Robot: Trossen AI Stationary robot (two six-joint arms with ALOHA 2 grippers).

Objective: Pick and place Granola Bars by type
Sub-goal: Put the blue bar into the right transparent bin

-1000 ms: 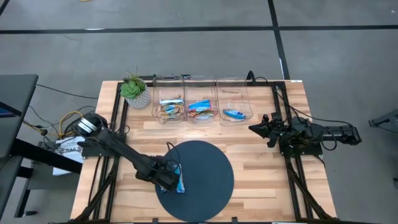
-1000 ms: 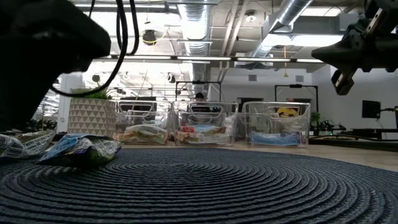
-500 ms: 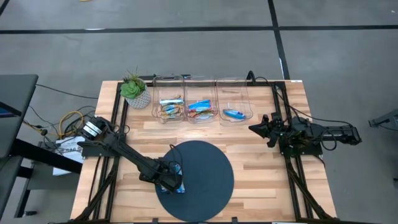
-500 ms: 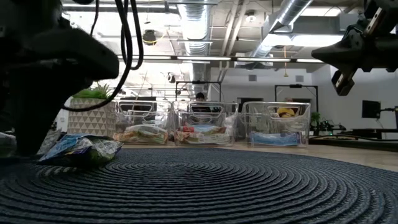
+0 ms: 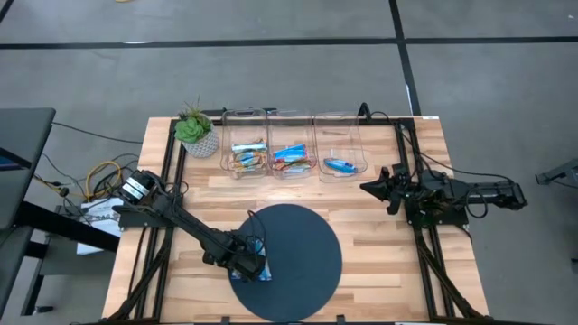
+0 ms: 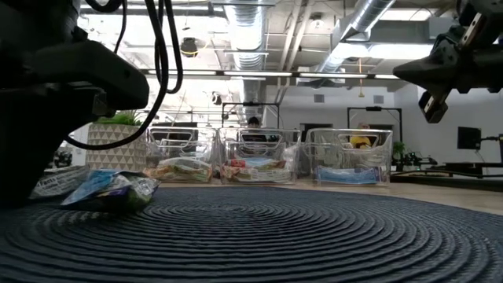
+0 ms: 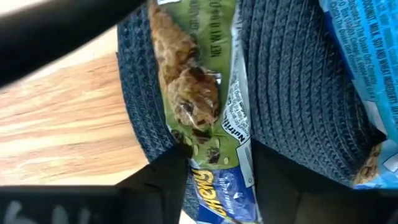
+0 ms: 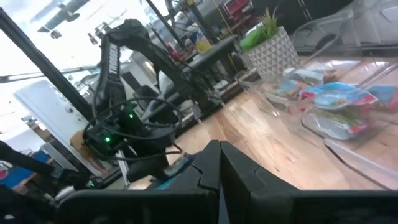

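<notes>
Two granola bars lie at the left edge of the dark round mat (image 5: 302, 257): a green-and-blue one (image 7: 199, 81) and a bright blue one (image 7: 360, 56) beside it. My left gripper (image 7: 217, 163) points straight down over the green-and-blue bar and is closing on it. In the low view both bars (image 6: 110, 191) show low on the mat beside the dark arm. My right gripper (image 5: 366, 187) waits shut, level above the table's right side, with nothing in it. My left gripper has the green-and-blue bar between its two fingers (image 7: 158, 180), one on each long side, near the bar's blue end (image 7: 219, 183). The fingers come from above and lie across the bar. The bar lies flat on the mat's left edge.
Three clear bins stand in a row at the far edge: multicoloured bars in the left one (image 5: 246, 157), blue-and-red wrappers in the middle one (image 5: 292, 157), one blue bar in the right one (image 5: 340, 162). A potted plant (image 5: 194, 132) stands left of them. Bare wood surrounds the mat.
My left gripper has sunk straight down onto the bar at the mat's left edge. In the low view the pale wrapper end at the far left has slid toward the other bar.
</notes>
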